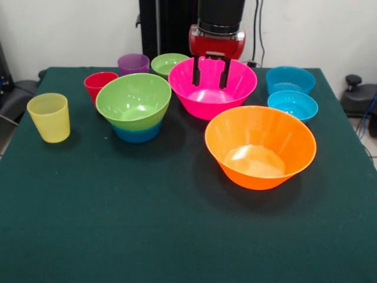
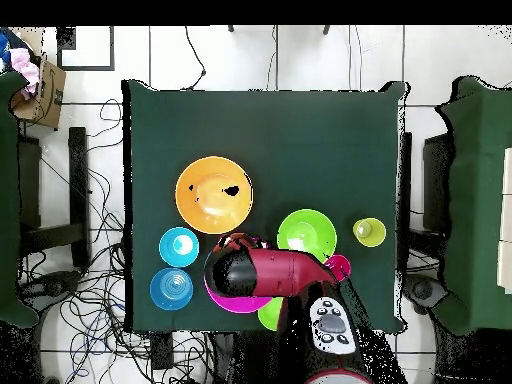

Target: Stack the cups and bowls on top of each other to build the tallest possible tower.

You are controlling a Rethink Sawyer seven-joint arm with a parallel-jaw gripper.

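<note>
gripper (image 1: 211,71) hangs over pink bowl (image 1: 212,87), fingers spread apart, holding nothing. pink bowl sits just behind orange bowl (image 1: 260,147), beside green bowl (image 1: 134,101) resting on blue bowl (image 1: 137,132). pink bowl looks light, stiff, shiny, slippery. best pinch thin rim.

- Table (image 1: 147,236): covered in dark green cloth, square in the overhead view.
- Cables (image 2: 95,310): black, tangled on the white tiled floor (image 2: 280,60) left of the table.
- Cardboard box (image 2: 45,95): open, far left corner of the overhead view.
</note>
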